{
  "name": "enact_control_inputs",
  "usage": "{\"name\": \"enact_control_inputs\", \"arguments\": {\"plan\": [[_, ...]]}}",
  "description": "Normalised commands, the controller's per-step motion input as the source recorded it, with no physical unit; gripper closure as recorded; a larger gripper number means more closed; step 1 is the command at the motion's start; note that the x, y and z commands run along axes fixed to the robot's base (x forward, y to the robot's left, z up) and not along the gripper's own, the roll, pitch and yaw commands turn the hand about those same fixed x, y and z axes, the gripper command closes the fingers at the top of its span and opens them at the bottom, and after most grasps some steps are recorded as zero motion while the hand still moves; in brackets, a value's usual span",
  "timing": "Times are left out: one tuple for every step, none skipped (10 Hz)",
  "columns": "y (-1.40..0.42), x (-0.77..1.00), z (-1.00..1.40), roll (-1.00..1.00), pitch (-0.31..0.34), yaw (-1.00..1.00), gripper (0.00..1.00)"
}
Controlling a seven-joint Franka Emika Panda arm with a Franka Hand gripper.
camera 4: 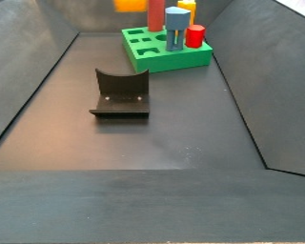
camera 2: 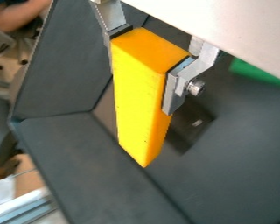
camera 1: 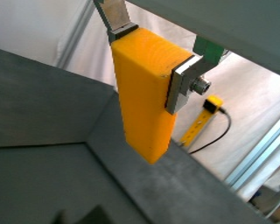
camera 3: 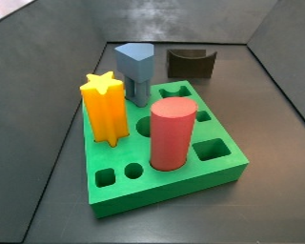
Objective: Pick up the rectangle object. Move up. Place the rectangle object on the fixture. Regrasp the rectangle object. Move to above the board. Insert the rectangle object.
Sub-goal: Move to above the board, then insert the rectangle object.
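- Wrist views both show the gripper clamped on the rectangle object, one silver finger on each of two opposite faces near its upper end.
- The orange-yellow block hangs lengthwise below the fingers, clear of the dark floor; nothing touches its lower end.
- Side views: the gripper itself is out of frame. An orange patch at the top edge of a side view, above the board, may be the held block; this cannot be confirmed.
- The fixture stands on the floor with nothing on it, well apart from the board in one side view, and behind it in the other.
- On the board stand a star-shaped post, a red cylinder and a grey-blue peg; several holes are free.
- Progress, as judged: pick-up and lift appear complete. Still to do: place on the fixture, regrasp, travel above the board, insert.
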Motion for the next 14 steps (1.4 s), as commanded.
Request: {"name": "enact_control_inputs", "arguments": {"plan": [[-1.0,-0.61,0.14,-1.0,0.007,-0.12,1.0],[-1.0,-0.63,0.14,-1.0,0.008,-0.12,1.0],[-1.0,-0.65,0.15,-1.0,0.013,-0.12,1.0],[-1.0,-0.69,0.16,-1.0,0.014,-0.12,1.0],[-0.8,-0.6,0.13,-1.0,0.016,-0.12,1.0],[-0.51,-0.43,0.09,-1.0,0.016,-0.12,1.0],[-0.34,-0.32,0.06,-1.0,0.013,-0.11,1.0],[-0.13,-0.18,0.02,-1.0,0.012,-0.1,1.0],[-0.07,-0.13,0.02,-1.0,0.007,-0.1,1.0],[-0.01,-0.1,0.01,-0.77,-0.015,-0.06,1.0],[0.01,-0.08,0.01,-0.56,-0.03,-0.04,1.0],[0.01,-0.07,0.01,-0.34,-0.038,-0.02,1.0],[0.01,-0.06,0.0,-0.26,-0.04,-0.02,1.0],[-0.02,0.0,0.0,0.0,0.0,0.0,1.0]]}}
